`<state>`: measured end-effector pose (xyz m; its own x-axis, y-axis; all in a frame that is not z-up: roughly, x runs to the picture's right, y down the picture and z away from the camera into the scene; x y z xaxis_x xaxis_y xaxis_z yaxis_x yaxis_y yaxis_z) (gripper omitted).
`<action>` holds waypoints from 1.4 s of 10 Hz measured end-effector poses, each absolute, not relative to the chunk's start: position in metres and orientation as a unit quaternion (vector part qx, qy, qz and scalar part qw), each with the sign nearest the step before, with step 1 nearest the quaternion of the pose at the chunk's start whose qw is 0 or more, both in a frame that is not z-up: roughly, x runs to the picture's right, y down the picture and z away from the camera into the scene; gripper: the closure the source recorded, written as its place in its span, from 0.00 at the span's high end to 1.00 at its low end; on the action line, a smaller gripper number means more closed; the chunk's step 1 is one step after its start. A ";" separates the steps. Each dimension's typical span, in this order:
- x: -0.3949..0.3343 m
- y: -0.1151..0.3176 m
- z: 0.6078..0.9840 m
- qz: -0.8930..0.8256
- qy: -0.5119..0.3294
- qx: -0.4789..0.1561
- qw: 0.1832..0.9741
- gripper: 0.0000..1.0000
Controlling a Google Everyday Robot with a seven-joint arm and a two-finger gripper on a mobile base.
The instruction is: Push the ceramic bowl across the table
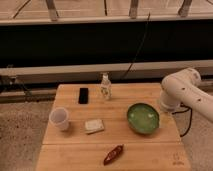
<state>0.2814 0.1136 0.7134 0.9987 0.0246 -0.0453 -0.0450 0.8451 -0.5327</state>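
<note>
Green ceramic bowl (143, 118) on table (145, 150); gripper (165, 116) just beside its rim.

Far left: white cup (60, 119), upright, mouth open to the top. Behind it and to the right, black phone (83, 95), lying flat, long side running front to back. Just right of the phone, small clear bottle (105, 86), standing upright. Right of the cup, pale flat sponge (94, 125). Nearest the front, red-brown chili-shaped item (113, 154), lying slantwise, apart from the rest. At the back, dark wall panel (75, 42), thin black cable (141, 42) hanging across it, pale ledge (60, 69) beneath. Low at left, speckled floor (20, 130).
</note>
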 end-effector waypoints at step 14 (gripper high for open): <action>0.289 0.114 0.735 0.031 0.011 -0.278 0.960 0.80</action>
